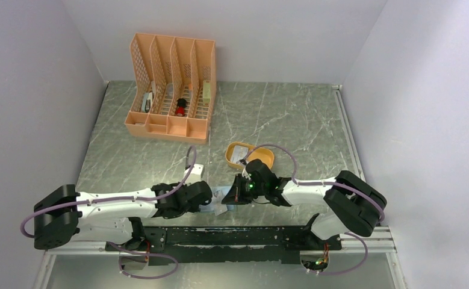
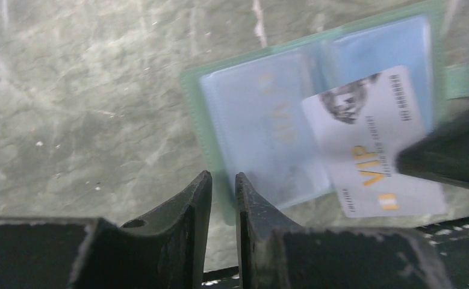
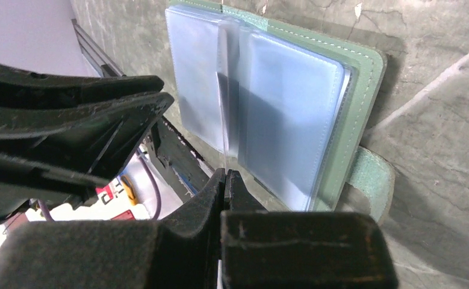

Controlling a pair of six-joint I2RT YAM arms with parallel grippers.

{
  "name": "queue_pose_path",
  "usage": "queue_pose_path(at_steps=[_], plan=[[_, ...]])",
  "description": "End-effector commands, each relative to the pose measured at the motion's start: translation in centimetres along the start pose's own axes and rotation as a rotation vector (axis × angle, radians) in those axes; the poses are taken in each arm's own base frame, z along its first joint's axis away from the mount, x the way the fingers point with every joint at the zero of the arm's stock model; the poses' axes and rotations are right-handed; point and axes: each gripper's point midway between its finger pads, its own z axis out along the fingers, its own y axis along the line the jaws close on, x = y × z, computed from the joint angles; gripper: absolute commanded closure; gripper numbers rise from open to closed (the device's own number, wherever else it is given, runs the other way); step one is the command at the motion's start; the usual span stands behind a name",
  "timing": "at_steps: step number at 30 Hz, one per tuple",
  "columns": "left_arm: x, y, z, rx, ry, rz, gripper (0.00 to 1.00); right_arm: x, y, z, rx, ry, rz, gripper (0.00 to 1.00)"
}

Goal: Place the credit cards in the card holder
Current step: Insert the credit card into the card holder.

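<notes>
Two arms reach inward from their bases at the near edge of the desk point(image 1: 292, 114) and meet just in front of that edge. Between them the card holder point(image 2: 262, 120) lies open and flat, its clear sleeves facing up.

The left end effector point(image 2: 223, 177) comes in low from the left. Its fingers point(image 2: 197, 201) are drawn almost together, with only a narrow slit between them. The green left edge of the card holder runs into that slit, and the fingers are still closing on it, though the blur keeps the contact from being sure.

The right end effector point(image 3: 224, 176) is closed, its tips pressed on a credit card point(image 2: 370, 150) held by its right-hand end. The card is pale grey-white, with gold "VIP" lettering and a small dark picture. It lies tilted across the right sleeve and overhangs the card holder's near edge. From the right wrist it shows only as a thin strip, edge-on, running toward the fold between the sleeves. Faint gold lettering shows through the left sleeve. The snap tab point(image 3: 373, 180) sticks out from the right side of the card holder, flat on the marbled surface.

Just beyond the right wrist stands a mustard-yellow oval tray point(image 1: 267, 161) with something pale inside. Well beyond, toward the back left, stands a peach lattice desk organizer point(image 1: 140, 66). Its compartments hold a few small items, one of them red and black.
</notes>
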Motion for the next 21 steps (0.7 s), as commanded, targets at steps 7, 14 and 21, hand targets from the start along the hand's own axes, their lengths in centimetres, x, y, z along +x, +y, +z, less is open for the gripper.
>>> queue_pose_path(at_steps=[7,14,21], plan=[[1.7,3.4,0.9,-0.102,0.039,-0.041,0.75,-0.2,0.5,0.3,-0.032,-0.003,-0.018,1.00],[2.4,2.7,1.8,-0.088,0.077,-0.002,0.78,-0.2,1.0,0.6,-0.071,-0.002,-0.015,1.00],[2.8,2.2,2.3,-0.074,0.094,0.009,0.80,-0.5,1.3,0.8,-0.083,-0.019,-0.013,1.00]])
